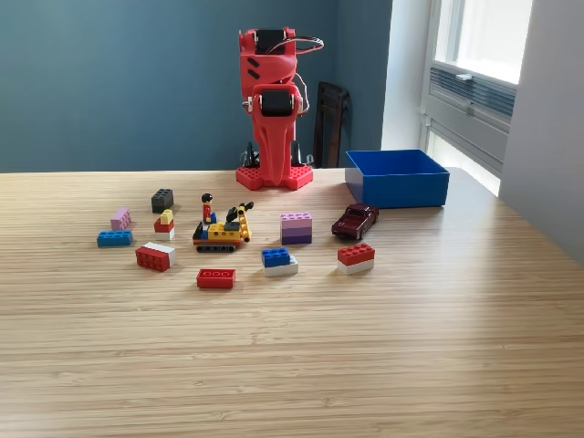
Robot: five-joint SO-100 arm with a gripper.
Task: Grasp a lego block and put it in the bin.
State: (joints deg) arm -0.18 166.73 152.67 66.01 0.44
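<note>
- While the red arm stands folded at 12 o'clock, its gripper (274,169) points down near its base, holding nothing; jaw state unclear.
- Blue bin (396,177) sits at 2 o'clock on the worktop (365,347).
- Lego blocks (215,277) lie scattered mid-worktop, a toy car (355,220) near the bin.

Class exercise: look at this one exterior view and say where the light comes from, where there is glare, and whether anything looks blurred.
In the exterior view, daylight enters from the window at its right; a pale sheen lies on the table in front of the blue bin; the blocks cast only soft, short shadows; the red arm and the toy car look sharp, without motion blur.
</note>
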